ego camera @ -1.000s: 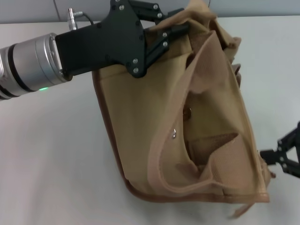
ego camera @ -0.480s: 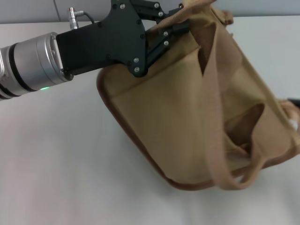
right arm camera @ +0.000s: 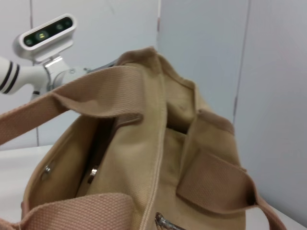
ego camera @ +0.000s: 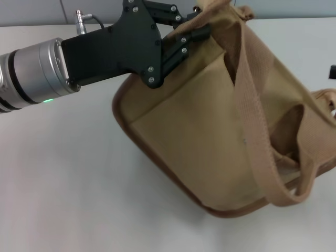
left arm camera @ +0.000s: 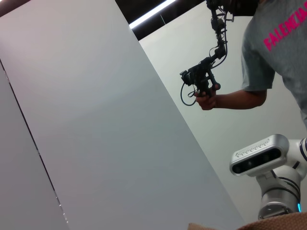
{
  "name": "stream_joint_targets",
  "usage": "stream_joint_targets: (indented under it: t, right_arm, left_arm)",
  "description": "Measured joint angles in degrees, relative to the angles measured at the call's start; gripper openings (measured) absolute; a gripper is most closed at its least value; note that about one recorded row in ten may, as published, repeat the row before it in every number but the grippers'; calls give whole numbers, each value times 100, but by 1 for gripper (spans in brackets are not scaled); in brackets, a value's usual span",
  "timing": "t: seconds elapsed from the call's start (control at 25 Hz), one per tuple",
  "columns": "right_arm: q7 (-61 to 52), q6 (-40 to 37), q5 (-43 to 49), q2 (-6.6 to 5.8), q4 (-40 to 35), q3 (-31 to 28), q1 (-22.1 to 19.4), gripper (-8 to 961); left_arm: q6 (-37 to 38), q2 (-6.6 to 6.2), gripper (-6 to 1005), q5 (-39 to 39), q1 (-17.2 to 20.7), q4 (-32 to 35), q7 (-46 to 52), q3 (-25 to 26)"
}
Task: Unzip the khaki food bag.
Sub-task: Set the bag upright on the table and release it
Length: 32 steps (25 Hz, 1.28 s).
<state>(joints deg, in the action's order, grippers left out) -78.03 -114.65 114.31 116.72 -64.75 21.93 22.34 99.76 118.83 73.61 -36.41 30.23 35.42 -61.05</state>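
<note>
- The khaki food bag (ego camera: 205,131) is boxy tan canvas with darker brown piping along its edges and wide woven webbing handles (ego camera: 252,100); it sits tilted on the pale table (ego camera: 63,178).
- A metal zipper pull (right arm camera: 168,223) shows at its top seam.
- The left end effector (ego camera: 197,29) reaches in from the left, its black fingers pinched on the bag's upper far corner.
- The right end effector (ego camera: 332,72) barely shows at the right edge; I cannot tell its opening.

White tabletop, grey wall panels, a bystander.
The matte white tabletop (ego camera: 63,184) spreads below; a grey-shirted person (left arm camera: 276,52) holds a black handheld rig (left arm camera: 201,79).
</note>
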Motion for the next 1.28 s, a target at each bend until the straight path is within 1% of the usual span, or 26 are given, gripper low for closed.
stream_joint_targets:
  t: [0.04,0.16,0.24,0.44,0.6,0.68,0.8,0.84,0.88,0.96,1.0,1.04,1.08,1.12,1.16,1.24,1.28]
  right_arm:
    - [0,0,0,0,0,0,0,372]
    - [-211,-38,98,-101,-45,9,-18,439]
    - [-247,-53,184,-120,-78,16,-27,484]
    - [-317,-26,947,-141,-246,-19,-66,609]
    - [-335,-35,989,-183,-285,-62,-115,700]
    - [-367,-120,1079,-222,-318,-120,-140,700]
    - [-369,-153,1097,-225,-343,-247,-152,700]
    - [-365,-145,967,-225,-338,-497,-162,700]
    - [-365,-145,967,-225,-338,-497,-162,699]
    - [-321,-57,670,-218,-304,-648,-170,699]
    - [-294,4,497,-201,-291,-678,-179,699]
    - [-222,166,169,-143,-287,-677,-192,699]
    - [-222,166,169,-143,-287,-677,-192,699]
    - [-180,281,11,-93,-304,-654,-161,699]
    - [-180,281,11,-93,-304,-654,-161,699]
    - [-167,363,-31,-26,-308,-622,-15,699]
    - [-167,363,-31,-26,-308,-622,-15,699]
  left_arm:
    - [0,0,169,0,0,0,0,0]
    - [-2,0,170,-1,1,7,0,22]
    - [-16,0,170,-22,6,8,0,50]
    - [-36,0,172,-71,19,10,-3,56]
    - [-47,-1,173,-89,28,10,-9,64]
    - [-49,-3,174,-100,30,10,-10,70]
    - [-44,-8,175,-109,44,10,-9,72]
    - [-32,-9,175,-110,54,10,-10,53]
    - [-32,-9,176,-110,54,10,-10,53]
    - [-27,-9,176,-111,70,10,-11,26]
    - [-26,-9,177,-111,79,10,-12,20]
    - [-22,-9,177,-110,90,9,-16,17]
    - [-22,-9,177,-110,90,9,-16,17]
    - [-20,-9,178,-110,95,10,-17,17]
    - [-17,-9,178,-110,102,9,-17,16]
    - [-3,-9,179,-109,114,9,-18,14]
    - [4,-9,179,-109,119,9,-18,14]
